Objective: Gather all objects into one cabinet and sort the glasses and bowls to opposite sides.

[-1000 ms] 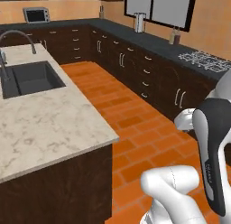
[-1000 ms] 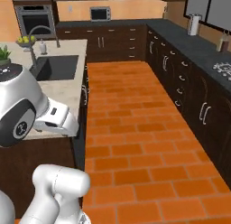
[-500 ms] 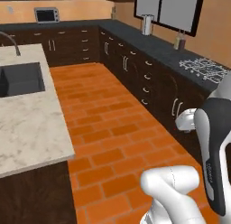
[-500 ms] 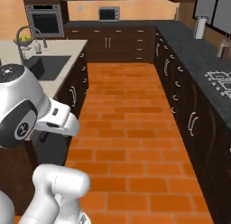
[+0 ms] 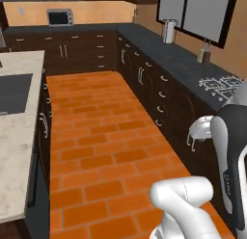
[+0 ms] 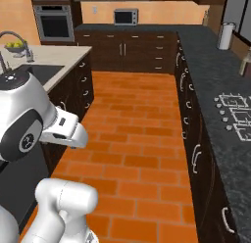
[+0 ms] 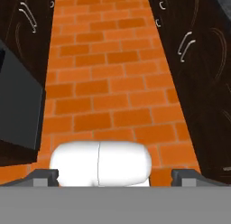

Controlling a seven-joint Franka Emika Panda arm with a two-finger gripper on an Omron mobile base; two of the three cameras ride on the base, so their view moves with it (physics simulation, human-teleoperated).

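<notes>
Brick floor in orange fills the aisle ahead of me in the left base view, with the marble island counter and its dark sink on my left and a run of dark low cabinets under a black counter on my right. On that counter I see a white canister, a small bottle and the stove burners; a microwave sits at the far wall. From the right base view, the same aisle runs toward the microwave and a wall oven, and a bowl of what may be fruit stands by the tap on the island, too small for me to be sure. In the hand view the gripper points down at the bricks between the two cabinet rows, its fingertips set wide apart with nothing between them. I cannot make out any of the cups, the other bowls or the wall cabinet from where I stand.
</notes>
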